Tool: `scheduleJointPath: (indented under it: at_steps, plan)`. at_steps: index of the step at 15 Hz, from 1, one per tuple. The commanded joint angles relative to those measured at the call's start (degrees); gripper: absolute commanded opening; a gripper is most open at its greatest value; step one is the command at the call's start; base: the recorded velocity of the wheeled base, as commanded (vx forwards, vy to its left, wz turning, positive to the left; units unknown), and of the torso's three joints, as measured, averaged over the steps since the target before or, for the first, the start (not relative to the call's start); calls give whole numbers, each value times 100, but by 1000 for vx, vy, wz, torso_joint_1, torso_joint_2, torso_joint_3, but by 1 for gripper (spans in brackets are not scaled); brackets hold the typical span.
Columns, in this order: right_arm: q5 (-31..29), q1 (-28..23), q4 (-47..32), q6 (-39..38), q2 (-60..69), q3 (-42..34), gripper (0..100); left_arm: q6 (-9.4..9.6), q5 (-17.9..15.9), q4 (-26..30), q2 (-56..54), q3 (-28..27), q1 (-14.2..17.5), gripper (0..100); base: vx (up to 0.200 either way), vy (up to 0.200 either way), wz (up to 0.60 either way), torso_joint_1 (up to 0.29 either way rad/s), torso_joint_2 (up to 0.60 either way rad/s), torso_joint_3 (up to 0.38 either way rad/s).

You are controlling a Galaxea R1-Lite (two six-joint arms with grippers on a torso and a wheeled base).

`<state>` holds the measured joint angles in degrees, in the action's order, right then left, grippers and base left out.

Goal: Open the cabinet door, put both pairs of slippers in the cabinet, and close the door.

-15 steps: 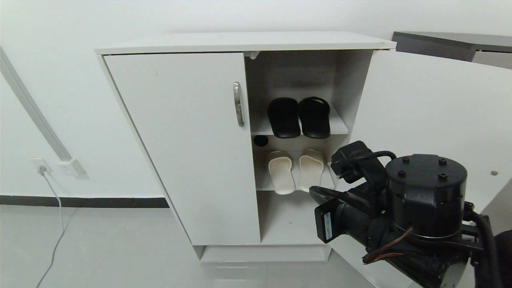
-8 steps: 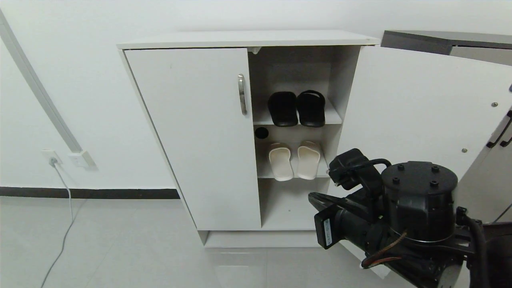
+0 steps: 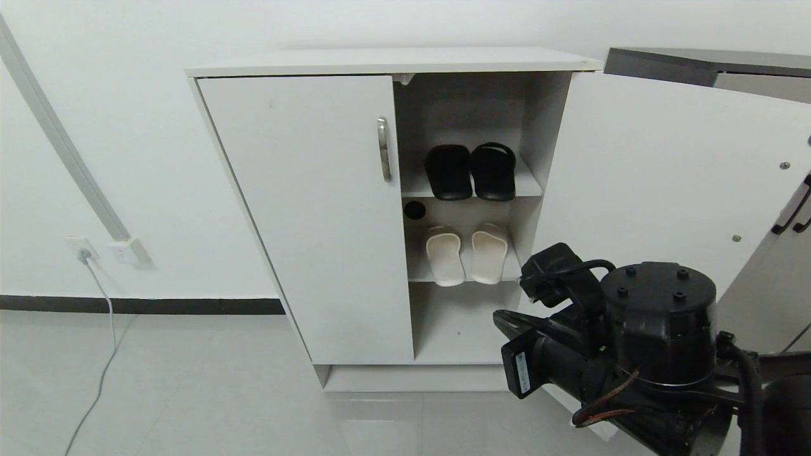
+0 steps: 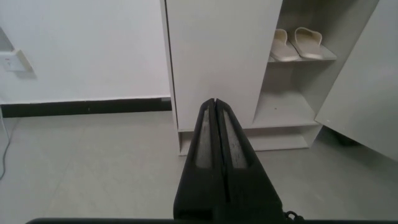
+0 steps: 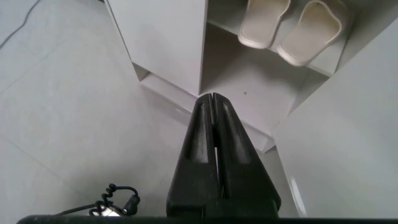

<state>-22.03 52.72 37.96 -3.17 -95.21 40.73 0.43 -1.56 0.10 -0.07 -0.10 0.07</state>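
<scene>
The head camera sits high and looks forward and down at the white cabinet (image 3: pixel 393 61) from a little way off. The left wrist camera looks low along the left gripper (image 4: pixel 214 107), and the cabinet stands well past its tip. The right wrist camera looks steeply down along the right gripper (image 5: pixel 212 99), with the bottom shelf (image 5: pixel 249 81) near its tip. All three see the cream slippers (image 3: pixel 466 254) and the floor (image 3: pixel 190 392).

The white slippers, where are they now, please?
Head view: the white slippers sit on the lower shelf in the right half of the cabinet, directly below the black slippers.
</scene>
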Motion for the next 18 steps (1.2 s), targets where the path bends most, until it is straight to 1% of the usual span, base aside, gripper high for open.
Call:
scheduleJointPath:
  at_steps: [1, 12, 14, 16, 18]
  plan:
    - [6, 10, 1, 1, -15, -30, 0, 1, -2, -1, 7, 1, 1, 0, 0, 0, 0, 0, 0, 0]
    - [6, 1, 10, -8, 11, -30, 0, 1, -2, -1, 7, 1, 1, 0, 0, 0, 0, 0, 0, 0]
    - [6, 1, 10, 1, -6, -30, 0, 1, -2, -1, 7, 1, 1, 0, 0, 0, 0, -2, -188, -207]
    - [6, 1, 10, 1, -6, -21, 0, 1, -2, -1, 7, 1, 1, 0, 0, 0, 0, 5, -154, -347]
    - [-12, 1, 10, -8, -24, -4, 0, 1, -2, -1, 7, 1, 1, 0, 0, 0, 0, 36, -508, -381]
